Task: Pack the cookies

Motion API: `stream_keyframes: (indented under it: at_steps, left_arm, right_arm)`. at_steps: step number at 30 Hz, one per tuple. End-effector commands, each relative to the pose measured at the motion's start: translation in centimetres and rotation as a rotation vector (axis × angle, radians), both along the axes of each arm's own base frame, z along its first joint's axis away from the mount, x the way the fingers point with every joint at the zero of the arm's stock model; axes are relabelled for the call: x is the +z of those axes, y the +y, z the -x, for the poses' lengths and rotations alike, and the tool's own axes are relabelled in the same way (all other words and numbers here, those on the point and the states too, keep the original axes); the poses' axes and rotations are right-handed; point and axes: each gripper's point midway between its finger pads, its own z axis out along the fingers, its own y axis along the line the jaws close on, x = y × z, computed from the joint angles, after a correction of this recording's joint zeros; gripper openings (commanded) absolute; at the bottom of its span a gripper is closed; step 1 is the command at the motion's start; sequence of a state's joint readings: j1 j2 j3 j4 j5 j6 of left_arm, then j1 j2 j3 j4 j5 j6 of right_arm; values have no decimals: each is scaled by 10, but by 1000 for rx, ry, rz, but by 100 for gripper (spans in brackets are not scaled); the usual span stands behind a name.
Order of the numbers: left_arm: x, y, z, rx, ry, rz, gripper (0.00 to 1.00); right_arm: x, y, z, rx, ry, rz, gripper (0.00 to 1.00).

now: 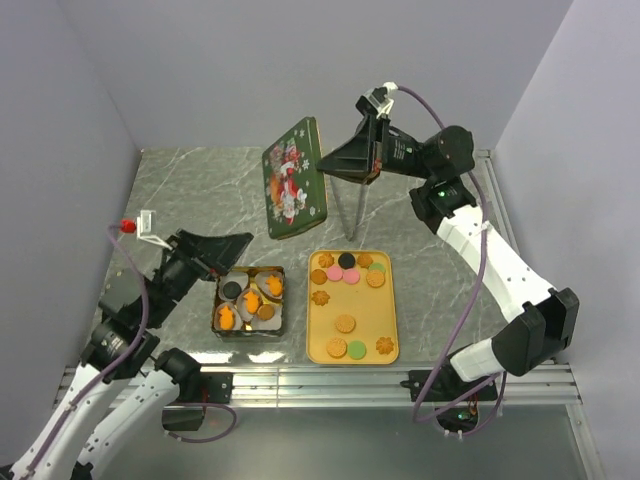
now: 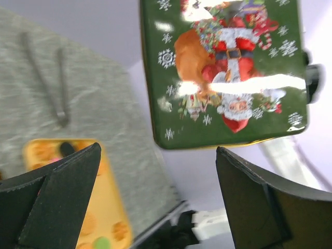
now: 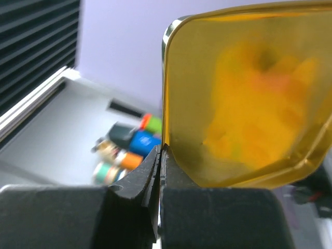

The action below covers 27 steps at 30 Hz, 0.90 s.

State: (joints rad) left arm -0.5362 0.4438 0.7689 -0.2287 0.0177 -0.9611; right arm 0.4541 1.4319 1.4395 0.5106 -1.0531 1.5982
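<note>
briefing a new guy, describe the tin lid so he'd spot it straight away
Above the far side of the grey marble table, find the right gripper. Pinched in it is the lid, a green rectangle with a Santa picture, held up on edge, while the yellow tray and open tin lie flat.

The Santa tin lid [image 2: 228, 78] is running off the left wrist view's top edge, and a finger [image 2: 62, 192] of the left gripper [image 2: 158, 150] is hiding part of the blurred yellow tray [image 2: 111, 202] and its cookies [image 2: 102, 242]. In the right wrist view, colourful objects [image 3: 127, 148] behind the lid are showing too blurred to name.
</note>
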Motion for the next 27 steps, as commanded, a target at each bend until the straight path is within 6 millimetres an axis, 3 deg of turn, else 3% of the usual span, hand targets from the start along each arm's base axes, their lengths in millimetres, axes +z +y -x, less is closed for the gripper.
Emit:
stream_keyframes:
  at_steps: [1,2,6,12,22,25,27]
  left_arm:
    - [59,-5,33,-133,-182,238,99]
    - [69,-1,41,-147,-223,276,99]
    - [64,-2,46,-183,-222,356,99]
    - [63,5,48,-171,-239,424,100]
    - [77,-13,36,-202,-244,343,99]
    - [82,-17,35,-225,-258,367,95]
    - [85,-15,35,-223,-267,391,83]
  right_arm:
    - [40,-15,57,150,-114,-136,0]
    - [41,-13,62,171,-111,-142,0]
    - [55,-14,83,246,-127,-194,0]
    - [61,-12,97,305,-121,-217,0]
    - [45,13,115,372,-90,-181,0]
    - [40,16,115,386,-75,-186,0]
    - [35,16,116,396,-67,-189,0]
